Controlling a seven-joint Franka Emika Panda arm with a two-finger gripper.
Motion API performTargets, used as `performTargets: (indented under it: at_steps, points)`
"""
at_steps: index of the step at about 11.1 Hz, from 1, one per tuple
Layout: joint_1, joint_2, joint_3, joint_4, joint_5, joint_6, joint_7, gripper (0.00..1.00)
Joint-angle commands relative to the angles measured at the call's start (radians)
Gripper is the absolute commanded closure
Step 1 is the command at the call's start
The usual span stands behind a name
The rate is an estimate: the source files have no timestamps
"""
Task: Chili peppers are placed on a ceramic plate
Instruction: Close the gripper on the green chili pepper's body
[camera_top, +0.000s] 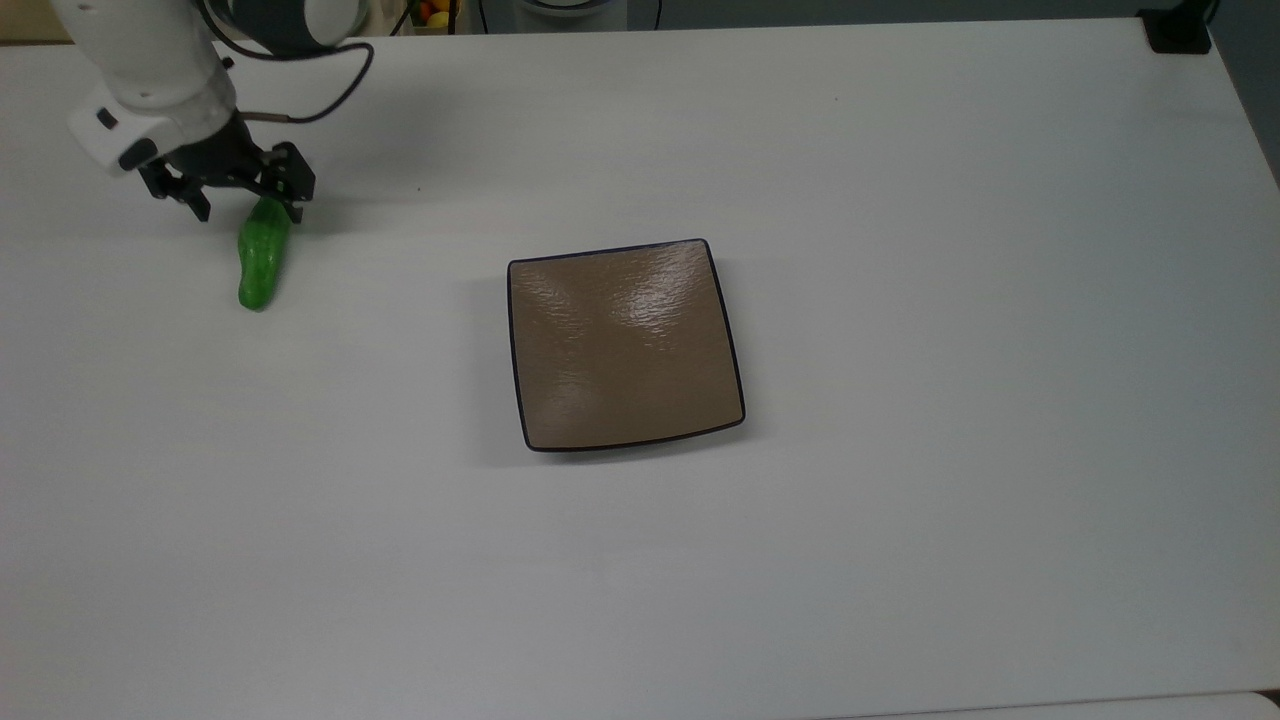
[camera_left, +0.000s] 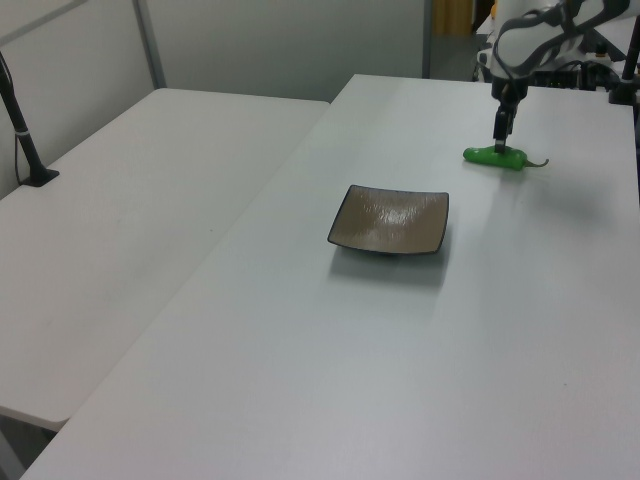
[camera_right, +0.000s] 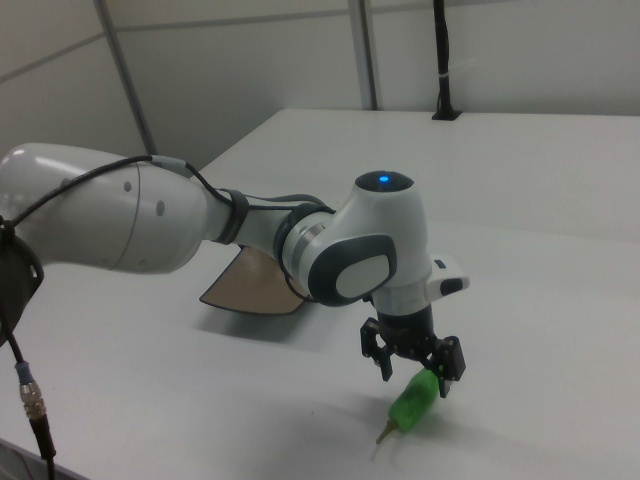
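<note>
The green chili pepper (camera_top: 259, 262) lies on the white table (camera_top: 900, 250) at the top view's left; it also shows as the pepper (camera_left: 495, 156) in the left view and the pepper (camera_right: 412, 404) in the right view. My gripper (camera_top: 247, 203) stands open, its two dark fingers above the middle of the pepper's body, low over the table. It appears as the gripper (camera_left: 501, 140) and the gripper (camera_right: 414, 372). The square tan ceramic plate (camera_top: 620, 345) sits bare mid-table, well apart from the pepper, seen again as the plate (camera_left: 390, 220) and, mostly behind the arm, the plate (camera_right: 245, 290).
The white arm (camera_right: 200, 225) reaches in from the top view's upper left corner. A second white table (camera_left: 130, 240) adjoins at the left view's left. A black post base (camera_top: 1178, 30) stands at the top view's far right corner.
</note>
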Motion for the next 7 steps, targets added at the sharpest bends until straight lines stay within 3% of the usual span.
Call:
performTargets:
  at_steps: [1,4,7]
  points:
    - [0.013,0.014,-0.004,-0.030,-0.014,0.053,0.000,0.00]
    - [0.016,0.026,-0.004,-0.033,-0.014,0.077,-0.006,0.00]
    - [0.019,0.034,-0.004,-0.039,-0.015,0.079,-0.011,0.09]
